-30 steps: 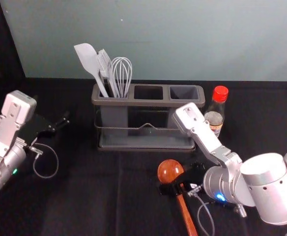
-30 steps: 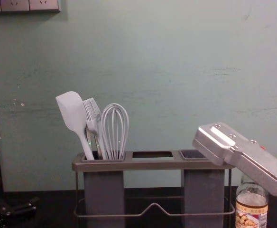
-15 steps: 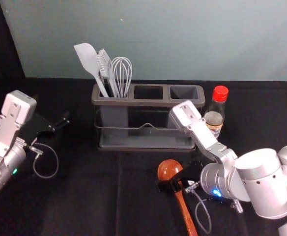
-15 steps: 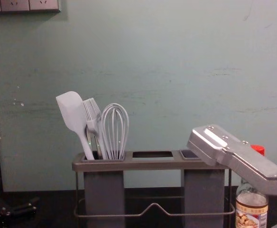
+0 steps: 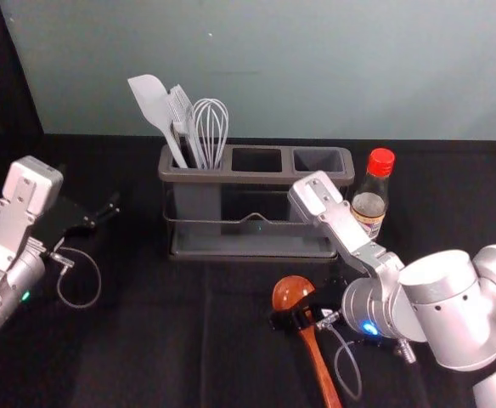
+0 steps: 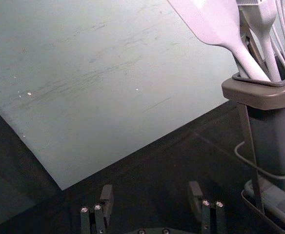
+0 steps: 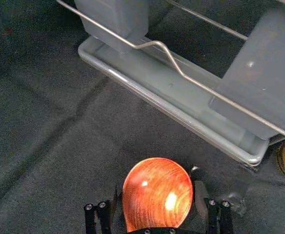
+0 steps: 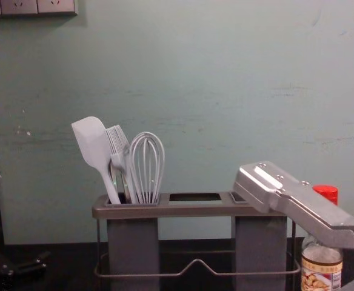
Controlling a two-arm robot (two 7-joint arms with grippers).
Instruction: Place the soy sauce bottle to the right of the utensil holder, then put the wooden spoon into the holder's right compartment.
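The spoon point(image 5: 292, 293) is reddish-orange wood with fine grain lines across its bowl. Over there, the soy sauce bottle point(image 5: 370, 204) wears a bright red cap point(image 5: 380, 161) and a yellow-and-white label point(image 8: 321, 274). The holder point(image 5: 256, 178) is grey-brown, the spatula point(image 5: 151, 102) pale grey.

The bottle point(image 5: 380, 165) bears a label point(image 8: 320, 274); its print is too small to read.

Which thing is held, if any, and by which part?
Nothing: the right gripper stands open around the wooden spoon; the left gripper is open, left of the holder.
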